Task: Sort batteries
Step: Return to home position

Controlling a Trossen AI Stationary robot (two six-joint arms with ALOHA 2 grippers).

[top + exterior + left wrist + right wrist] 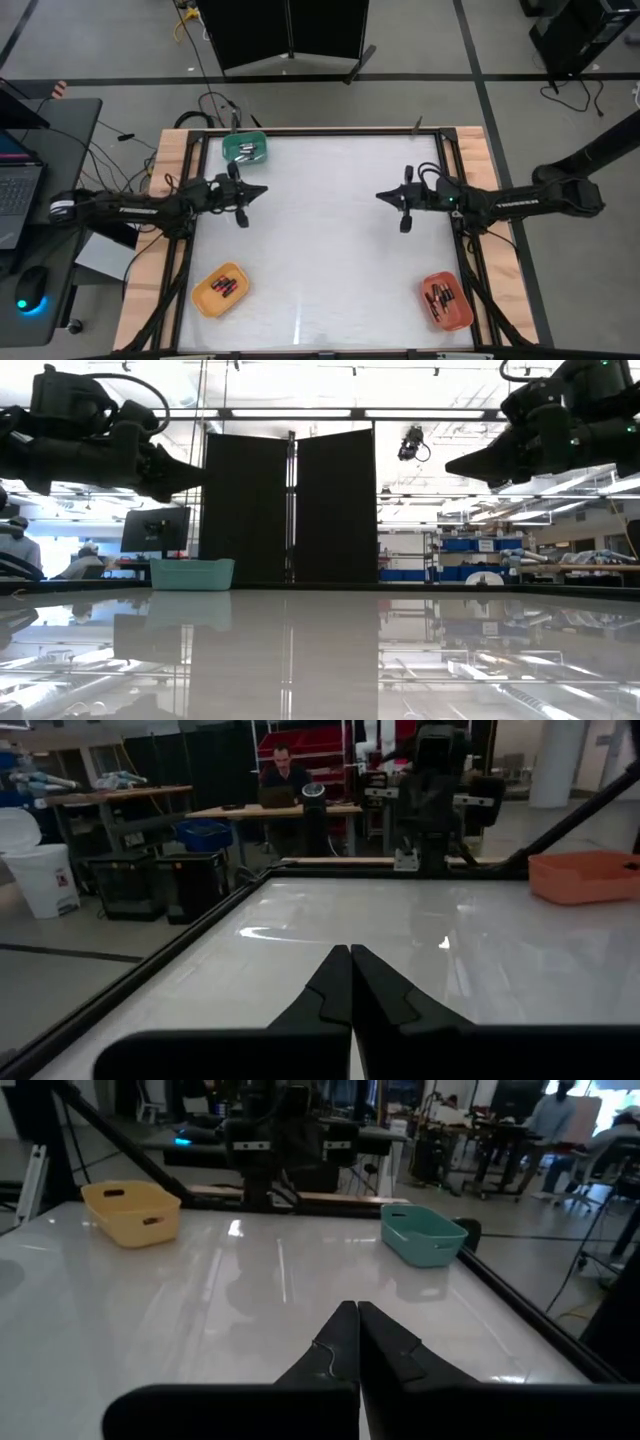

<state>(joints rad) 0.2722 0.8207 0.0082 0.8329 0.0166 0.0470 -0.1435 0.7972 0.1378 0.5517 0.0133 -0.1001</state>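
Batteries (228,287) in trays (203,300); left tool (263,189), right tool (380,196) (tips together) aloft.

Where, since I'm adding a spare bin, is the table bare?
Bare: the whole middle of the table between the left gripper and right gripper, and the strip between the yellow tray and orange tray. Crowded: the corner where the green tray sits beside the left gripper.

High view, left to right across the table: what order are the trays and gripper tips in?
yellow tray → left gripper → right gripper → orange tray. Left out: green tray, which overlaps the yellow tray and left gripper sideways.
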